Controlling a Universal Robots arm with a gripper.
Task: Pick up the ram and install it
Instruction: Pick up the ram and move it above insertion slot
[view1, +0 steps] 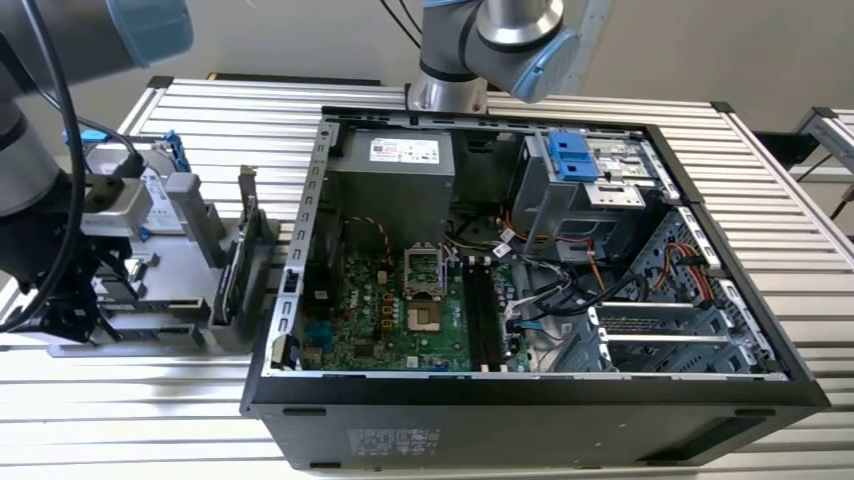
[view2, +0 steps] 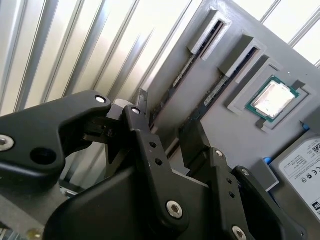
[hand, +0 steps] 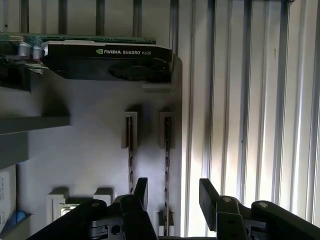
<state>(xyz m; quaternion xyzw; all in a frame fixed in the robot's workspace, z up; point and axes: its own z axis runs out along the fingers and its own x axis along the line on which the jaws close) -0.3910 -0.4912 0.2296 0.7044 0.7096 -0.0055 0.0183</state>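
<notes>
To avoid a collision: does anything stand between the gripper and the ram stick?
Nothing visible does. In the first wrist view the open black gripper hangs over the thin dark ram stick, standing on edge in the grey plastic holder; a second stick stands beside it.

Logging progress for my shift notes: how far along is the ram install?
Done: nothing visible yet. In hand: the open gripper sits over the holder, fingers either side of a ram that stands in its slot, ungripped. Left: the case's board slots look empty, so lifting and seating remain.
</notes>
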